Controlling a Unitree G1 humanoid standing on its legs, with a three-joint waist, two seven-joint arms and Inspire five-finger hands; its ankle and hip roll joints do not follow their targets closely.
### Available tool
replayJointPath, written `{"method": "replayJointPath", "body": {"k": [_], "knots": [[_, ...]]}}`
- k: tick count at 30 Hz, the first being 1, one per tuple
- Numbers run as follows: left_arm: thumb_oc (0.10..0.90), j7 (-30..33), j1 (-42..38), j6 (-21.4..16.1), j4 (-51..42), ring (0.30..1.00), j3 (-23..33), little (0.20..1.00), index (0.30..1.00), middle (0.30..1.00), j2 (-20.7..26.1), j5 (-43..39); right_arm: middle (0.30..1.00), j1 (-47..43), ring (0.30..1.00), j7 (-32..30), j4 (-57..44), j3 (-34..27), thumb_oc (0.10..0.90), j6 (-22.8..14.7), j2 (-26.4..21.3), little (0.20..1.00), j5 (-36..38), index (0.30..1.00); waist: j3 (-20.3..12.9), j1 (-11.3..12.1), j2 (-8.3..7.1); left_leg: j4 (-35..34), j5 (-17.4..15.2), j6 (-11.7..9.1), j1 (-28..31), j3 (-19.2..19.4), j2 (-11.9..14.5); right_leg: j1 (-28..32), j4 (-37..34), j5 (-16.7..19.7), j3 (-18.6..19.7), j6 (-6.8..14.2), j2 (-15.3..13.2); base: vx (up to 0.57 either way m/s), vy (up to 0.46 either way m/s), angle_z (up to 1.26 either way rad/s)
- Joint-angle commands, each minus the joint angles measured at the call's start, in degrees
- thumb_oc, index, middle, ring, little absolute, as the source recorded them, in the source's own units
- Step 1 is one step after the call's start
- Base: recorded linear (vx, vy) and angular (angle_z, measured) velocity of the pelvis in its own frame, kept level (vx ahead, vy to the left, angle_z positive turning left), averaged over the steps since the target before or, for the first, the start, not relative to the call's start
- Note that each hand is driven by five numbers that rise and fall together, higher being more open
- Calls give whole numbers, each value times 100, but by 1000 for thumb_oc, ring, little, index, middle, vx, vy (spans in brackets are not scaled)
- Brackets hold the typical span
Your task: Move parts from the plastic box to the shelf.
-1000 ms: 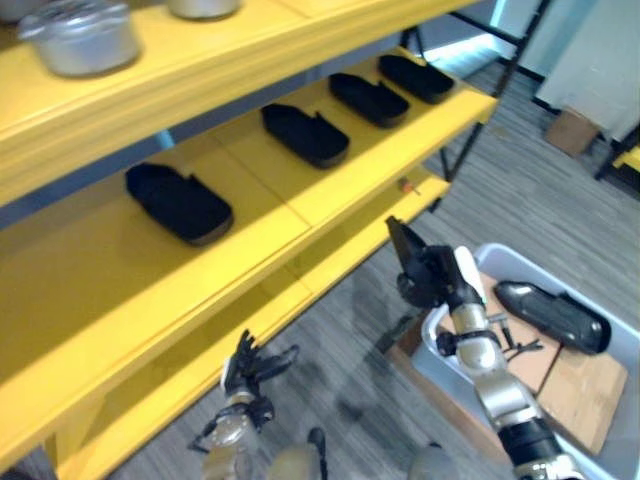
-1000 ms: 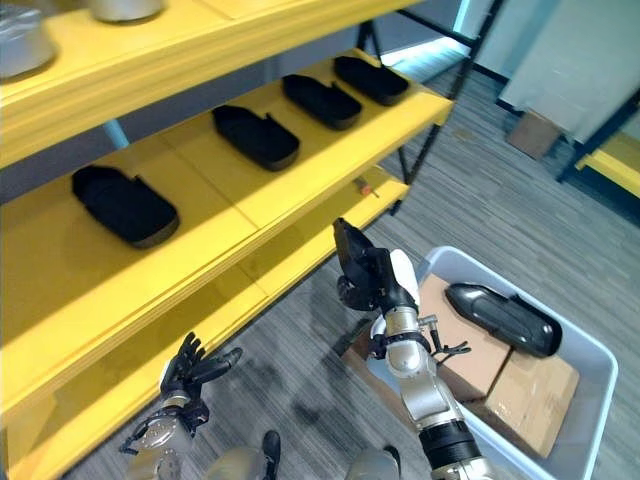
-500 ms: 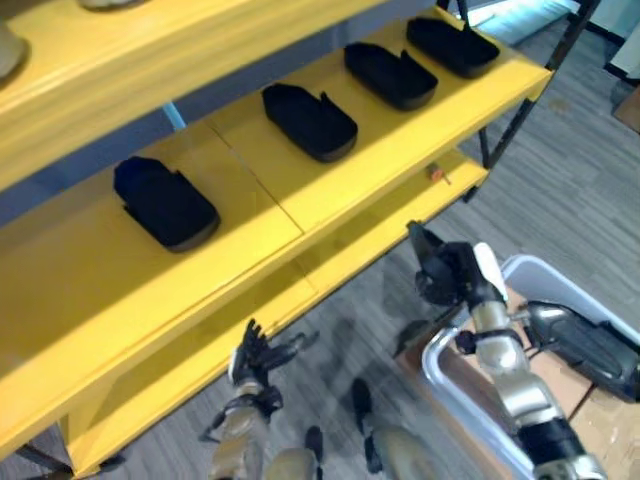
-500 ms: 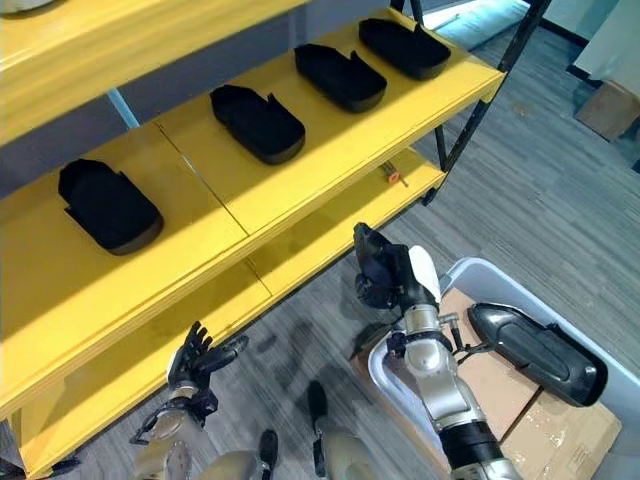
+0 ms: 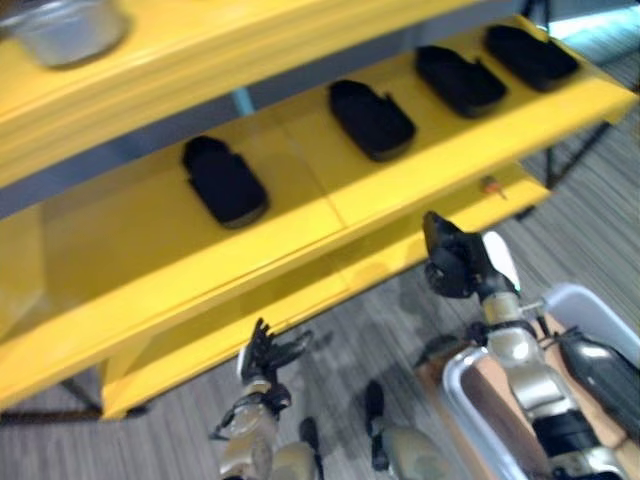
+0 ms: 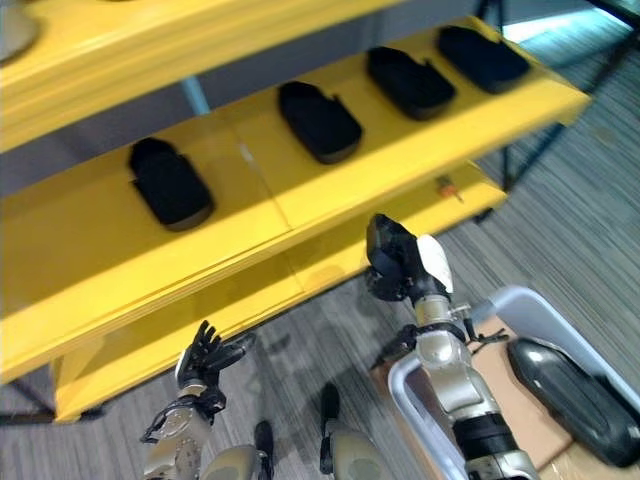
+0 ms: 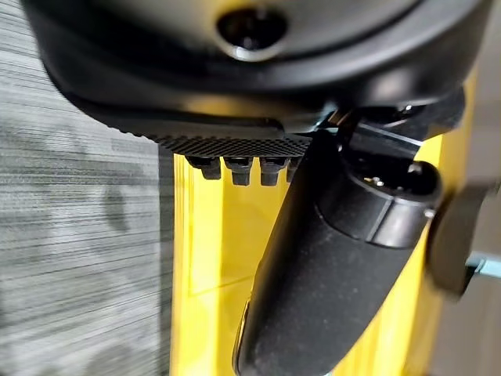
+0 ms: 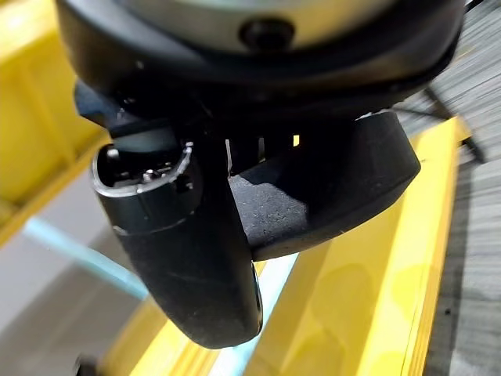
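My right hand (image 5: 462, 268) is raised in front of the yellow shelf (image 5: 300, 225), shut on a black part (image 8: 333, 184) that sits between its thumb and fingers. Several black parts lie in a row on the middle board, among them one at the left (image 5: 225, 182) and one in the middle (image 5: 372, 120). The pale plastic box (image 6: 412, 375) stands on the floor at lower right, with another black part (image 6: 572, 398) lying in it. My left hand (image 5: 266, 354) hangs low by the bottom board, open with fingers spread, holding nothing.
A metal pot (image 5: 66, 28) stands on the top board. A small orange-tipped thing (image 5: 490, 185) lies on the lower board. Brown cardboard (image 6: 525, 435) lines the box. Grey carpet (image 7: 78, 235) lies between the shelf and the box.
The camera has swung, so the shelf fills more of the picture and the box has slid towards the lower right. My right hand stays raised with the part; the left hand stays low.
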Motion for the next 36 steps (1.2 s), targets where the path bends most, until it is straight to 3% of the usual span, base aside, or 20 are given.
{"method": "replayJointPath", "body": {"k": [1, 2, 3, 4, 7, 12, 14, 19, 29, 36], "knots": [[900, -227, 114, -322, -604, 1000, 38, 1000, 1000, 1000, 233, 13, 300, -475, 300, -188, -738, -568, 400, -620, 73, 300, -29, 300, -658, 99, 32, -833, 1015, 333, 797, 88, 320, 233, 459, -55, 420, 599, 98, 39, 34, 40], [900, -227, 120, -321, -608, 1000, 35, 1000, 1000, 1000, 233, 13, 300, -468, 300, -187, -742, -570, 400, -619, 73, 300, -30, 300, -655, 100, 36, -853, 1021, 330, 817, 90, 325, 245, 457, -58, 418, 597, 104, 24, 122, 41], [900, -283, 123, -287, -606, 1000, 3, 1000, 1000, 1000, 200, 46, 300, -278, 300, -167, -736, -714, 400, -609, 63, 300, 6, 300, -699, -30, 4, -1010, 1178, 302, 911, 480, 869, 244, 468, -14, 313, 710, -85, 53, 185, 15], [900, -313, 129, -280, -629, 1000, -2, 1000, 1000, 1000, 193, 68, 300, -165, 300, -143, -781, -789, 400, -609, 40, 300, 19, 300, -721, -94, 26, -1046, 1234, 226, 974, 571, 1126, 290, 500, -9, 268, 755, -171, 51, 234, 42], [900, -364, 164, -236, -713, 1000, 89, 1000, 1000, 1000, 220, 116, 300, -76, 300, -48, -840, -857, 400, -563, 95, 300, 50, 300, -846, -75, 63, -1046, 1273, 144, 969, 247, 1306, 356, 522, 28, 287, 695, -245, 52, 157, 92], [900, -371, 273, -287, -726, 1000, 37, 1000, 1000, 1000, 427, 144, 300, 247, 300, -62, -928, -1128, 400, -604, 384, 300, 56, 300, -976, 60, -4, -1046, 961, 76, 722, 174, 886, 445, 389, -16, 355, 548, -467, 25, 217, -15], [900, -360, 320, -292, -753, 1000, 71, 1000, 1000, 1000, 495, 143, 300, 301, 300, -59, -945, -1173, 400, -606, 416, 300, 43, 300, -993, 94, -27, -1046, 940, 78, 688, 193, 855, 427, 388, -42, 370, 544, -482, -7, 194, 17], [900, -228, 301, -381, -693, 1000, 186, 1000, 1000, 1000, 685, 172, 300, 335, 300, -74, -1074, -1253, 400, -608, 660, 300, -1, 300, -944, 300, -127, -1046, 875, -23, 579, 182, 470, 480, 177, -21, 302, 528, -745, -9, 230, 10], [900, -61, 262, -522, -599, 1000, 308, 1000, 1000, 1000, 685, 183, 300, 395, 300, -123, -953, -1305, 400, -575, 845, 300, -54, 300, -865, 492, -284, -1046, 606, -30, 446, 98, -6, 526, 3, -23, 212, 504, -1046, -32, 164, 0], [900, 83, 201, -623, -481, 1000, 365, 1000, 1000, 1000, 532, 245, 300, 319, 300, -257, -710, -1281, 400, -528, 805, 300, -127, 300, -742, 617, -283, -1046, 522, 15, 498, 13, -365, 566, 101, 60, 322, 492, -1251, -30, 225, -9]]}}
